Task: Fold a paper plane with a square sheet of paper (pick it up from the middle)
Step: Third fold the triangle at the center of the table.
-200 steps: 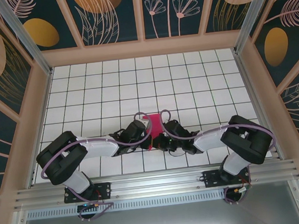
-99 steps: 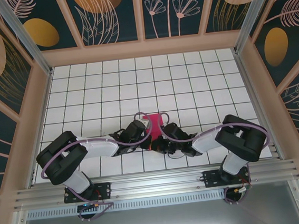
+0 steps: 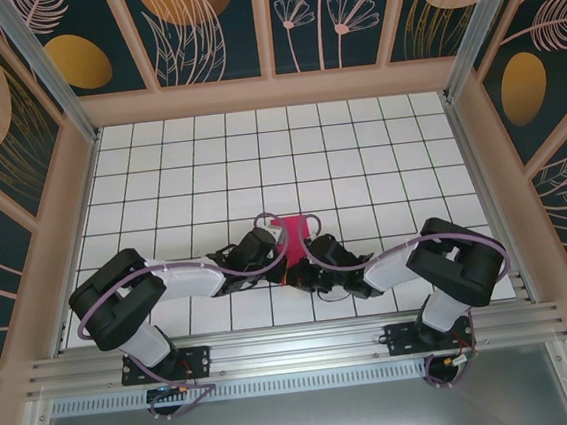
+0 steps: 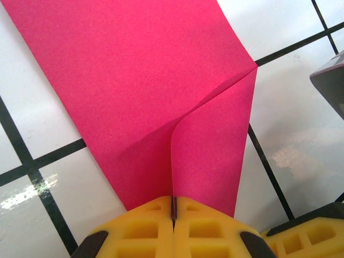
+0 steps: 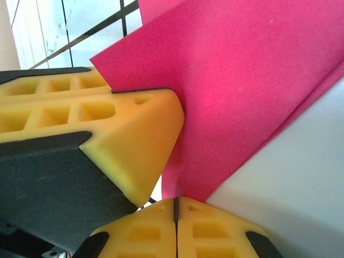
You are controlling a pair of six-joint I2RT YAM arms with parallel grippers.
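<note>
Crouching left arm: elbow low by its base, forearm stretched right toward the middle of the table
left fingers: clamped closed on the near edge of the square sheet of paper
square sheet of paper: magenta, between both sets of fingers, one flap creased diagonally across it
right fingers: pinched closed on the sheet's edge, just beside a left finger
right arm: mirrored, forearm pointing left

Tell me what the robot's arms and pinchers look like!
The left arm and right arm have chunky black joints, white shells and thin purple cables. The left gripper and right gripper carry yellow wedge-shaped fingers with square hollows, backed in black.
</note>
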